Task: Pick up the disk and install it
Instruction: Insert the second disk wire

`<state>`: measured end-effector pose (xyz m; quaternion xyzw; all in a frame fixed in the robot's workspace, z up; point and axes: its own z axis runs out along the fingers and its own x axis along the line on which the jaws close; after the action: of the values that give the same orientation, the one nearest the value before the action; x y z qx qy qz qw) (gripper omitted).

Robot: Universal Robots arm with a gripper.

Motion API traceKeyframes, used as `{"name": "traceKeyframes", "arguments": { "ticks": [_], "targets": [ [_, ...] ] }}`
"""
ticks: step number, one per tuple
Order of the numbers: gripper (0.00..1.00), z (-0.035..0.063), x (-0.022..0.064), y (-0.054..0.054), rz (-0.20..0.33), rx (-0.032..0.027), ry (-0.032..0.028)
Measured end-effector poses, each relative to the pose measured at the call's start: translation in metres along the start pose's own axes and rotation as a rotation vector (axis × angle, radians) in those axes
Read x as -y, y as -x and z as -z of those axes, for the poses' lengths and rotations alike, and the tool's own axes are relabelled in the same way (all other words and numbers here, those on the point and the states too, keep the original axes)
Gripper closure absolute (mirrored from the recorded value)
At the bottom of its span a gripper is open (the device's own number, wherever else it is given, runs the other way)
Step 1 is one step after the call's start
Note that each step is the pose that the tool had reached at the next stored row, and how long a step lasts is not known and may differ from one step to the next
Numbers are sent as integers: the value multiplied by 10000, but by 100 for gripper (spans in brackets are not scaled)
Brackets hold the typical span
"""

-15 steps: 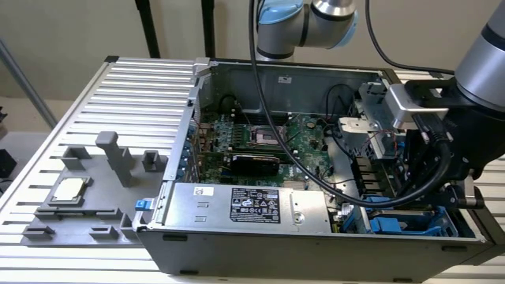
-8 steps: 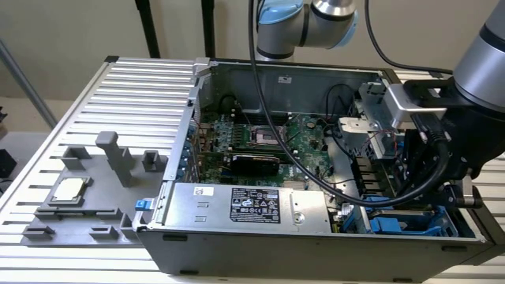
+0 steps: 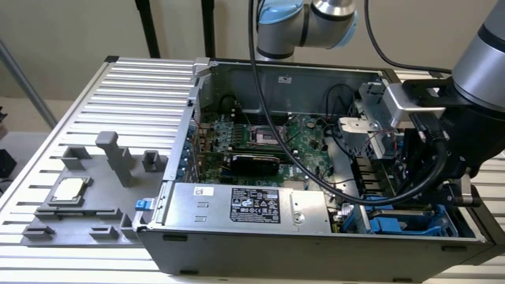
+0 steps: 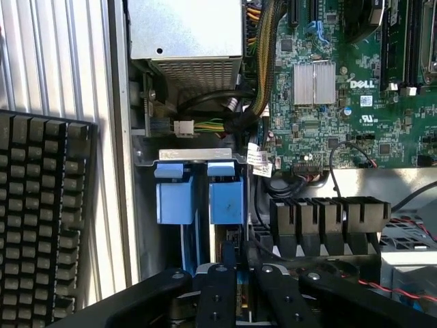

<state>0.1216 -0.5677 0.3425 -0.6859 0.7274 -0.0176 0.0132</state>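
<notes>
Our gripper (image 4: 240, 258) sat narrow, apparently pinching the disk (image 4: 239, 301) edge-on over the drive bay (image 3: 394, 226) — at the case's (image 3: 236, 254) four o'clock, exterior view. We judged its rails needed to stay square to the slot.

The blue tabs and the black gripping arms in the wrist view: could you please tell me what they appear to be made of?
The two blue rectangular tabs look like matte moulded plastic: uniform colour, soft edges. The black tool arms seem metal or hard plastic, with a satin sheen and screw holes.
</notes>
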Motion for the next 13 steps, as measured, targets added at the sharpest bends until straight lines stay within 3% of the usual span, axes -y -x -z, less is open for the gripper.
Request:
{"name": "traceKeyframes", "arguments": {
  "ticks": [13],
  "targets": [
    [83,-29,-1,0,24,5,23]
  ]
}}
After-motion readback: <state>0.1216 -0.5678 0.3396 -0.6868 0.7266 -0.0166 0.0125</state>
